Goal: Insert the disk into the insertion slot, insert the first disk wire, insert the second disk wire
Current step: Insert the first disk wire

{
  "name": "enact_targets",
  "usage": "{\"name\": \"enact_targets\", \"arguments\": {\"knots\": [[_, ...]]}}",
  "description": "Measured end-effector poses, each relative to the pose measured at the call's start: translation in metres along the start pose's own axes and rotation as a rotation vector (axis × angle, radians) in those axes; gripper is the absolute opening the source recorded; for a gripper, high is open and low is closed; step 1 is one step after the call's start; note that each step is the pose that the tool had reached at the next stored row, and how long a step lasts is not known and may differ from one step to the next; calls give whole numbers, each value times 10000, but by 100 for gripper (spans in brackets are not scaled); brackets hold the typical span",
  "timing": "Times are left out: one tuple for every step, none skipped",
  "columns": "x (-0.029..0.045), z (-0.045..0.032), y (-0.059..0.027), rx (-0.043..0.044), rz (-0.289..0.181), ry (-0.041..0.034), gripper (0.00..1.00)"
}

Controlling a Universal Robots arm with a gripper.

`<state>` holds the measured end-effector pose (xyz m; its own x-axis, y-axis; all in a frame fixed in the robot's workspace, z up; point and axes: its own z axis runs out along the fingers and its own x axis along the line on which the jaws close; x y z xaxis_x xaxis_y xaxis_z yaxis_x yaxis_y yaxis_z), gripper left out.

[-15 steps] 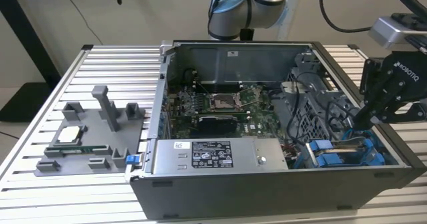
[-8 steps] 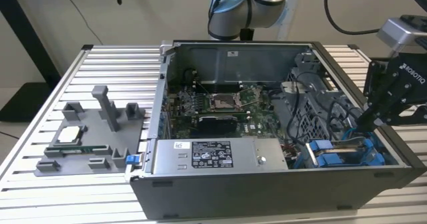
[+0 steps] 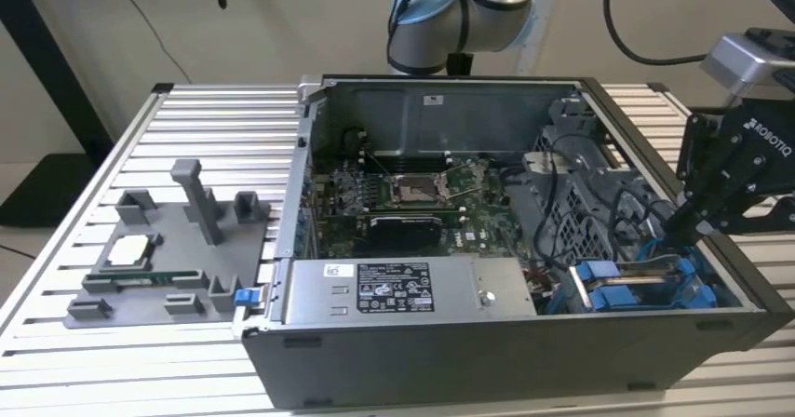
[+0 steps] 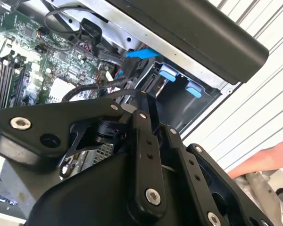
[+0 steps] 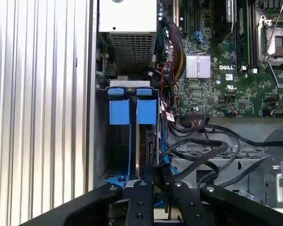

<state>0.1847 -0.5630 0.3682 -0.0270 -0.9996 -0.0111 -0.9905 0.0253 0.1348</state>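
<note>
The disk [image 5: 147, 141] stands edge-on in the insertion slot [image 5: 114, 150], a grey metal bay at the case's front corner on the exterior view's right. Bright blue carrier tabs [image 5: 132, 112] sit at its far end. My gripper [image 5: 154, 168] hangs straight over the disk's near edge, its black fingers drawn together. I cannot tell whether anything is pinched between them. In the exterior view the gripper [image 3: 686, 223] dips into the case above the blue carriers [image 3: 621, 291]. Black disk wires [image 5: 203, 146] loop loosely beside the bay, and a blue wire [image 4: 141, 52] runs past the gripper [image 4: 144, 96].
The open computer case lies on a ribbed aluminium table [image 3: 199, 128]. A grey labelled power supply [image 3: 397, 289] sits beside the bay, with the green motherboard [image 3: 410, 194] behind it. A grey parts fixture [image 3: 174, 249] stands at the exterior view's left. A person's hand [image 4: 269, 157] rests outside the case.
</note>
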Motion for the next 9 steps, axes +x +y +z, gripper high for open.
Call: {"name": "enact_targets", "arguments": {"knots": [[0,1,0,0,1,7,0],[0,1,0,0,2,15,0],[0,2,0,1,3,21,0],[0,4,-1,0,4,28,0],[0,5,-1,1,4,33,0],[0,7,-1,1,5,36,0],[-1,9,-1,1,5,40,0],[-1,13,-2,1,5,42,0],[0,19,-3,0,6,43,0]]}}
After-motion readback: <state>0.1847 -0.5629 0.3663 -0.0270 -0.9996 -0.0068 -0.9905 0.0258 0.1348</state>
